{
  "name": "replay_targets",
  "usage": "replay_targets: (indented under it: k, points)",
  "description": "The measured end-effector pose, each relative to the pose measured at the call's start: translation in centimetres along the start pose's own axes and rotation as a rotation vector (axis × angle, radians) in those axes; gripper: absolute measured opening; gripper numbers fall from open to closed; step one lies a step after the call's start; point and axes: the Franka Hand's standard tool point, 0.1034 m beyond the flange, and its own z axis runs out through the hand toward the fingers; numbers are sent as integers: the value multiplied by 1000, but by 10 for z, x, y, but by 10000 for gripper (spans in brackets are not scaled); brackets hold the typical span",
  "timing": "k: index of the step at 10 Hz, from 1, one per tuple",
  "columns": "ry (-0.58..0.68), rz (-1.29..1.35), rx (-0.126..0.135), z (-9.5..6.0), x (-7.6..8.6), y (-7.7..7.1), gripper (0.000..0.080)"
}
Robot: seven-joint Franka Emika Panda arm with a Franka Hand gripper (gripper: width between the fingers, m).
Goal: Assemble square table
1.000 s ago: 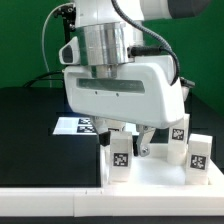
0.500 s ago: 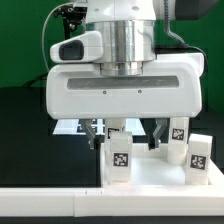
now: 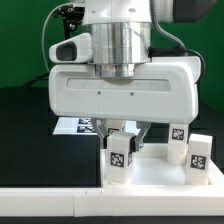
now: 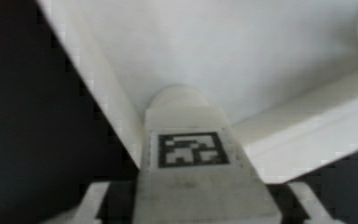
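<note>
The square table's white top [image 3: 160, 178] lies at the exterior view's lower right with several tagged white legs standing on it: one in front [image 3: 120, 157] and two at the right [image 3: 178, 141] [image 3: 198, 153]. My gripper [image 3: 124, 134] hangs straight down over the top, its big white body filling the middle of the view. Its fingers straddle the front leg. In the wrist view that tagged leg [image 4: 194, 140] stands between the fingers [image 4: 108, 200]. The gripper [image 4: 202, 208] is closed on it. The white top [image 4: 247, 50] lies behind it.
The marker board [image 3: 74, 125] lies flat on the black table at the exterior view's left of the top. A long white border wall [image 3: 50, 205] runs along the front edge. A green backdrop stands behind.
The fingers have drawn inward from a wide spread, closing on the leg between them. The gripper body has turned in place since half a second ago.
</note>
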Motion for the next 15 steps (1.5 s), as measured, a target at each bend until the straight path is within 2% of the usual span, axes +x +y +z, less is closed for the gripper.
replay_targets:
  k: [2, 3, 5, 7, 8, 9, 10, 11, 12, 15]
  points:
    - [-7, 313, -4, 1, -2, 0, 288]
    - [-16, 497, 9, 1, -2, 0, 288]
    - [-74, 895, 82, 2, 0, 2, 288]
    - [-82, 950, 74, 2, -1, 2, 288]
    - [-80, 927, 74, 2, -1, 2, 288]
    - [-77, 825, 74, 2, -1, 3, 401]
    - [-75, 674, 72, 2, -1, 4, 551]
    - [-70, 488, 74, 1, 0, 6, 551]
    - [-71, 350, 71, 1, -1, 7, 620]
    - [-61, 190, 71, 2, 0, 8, 648]
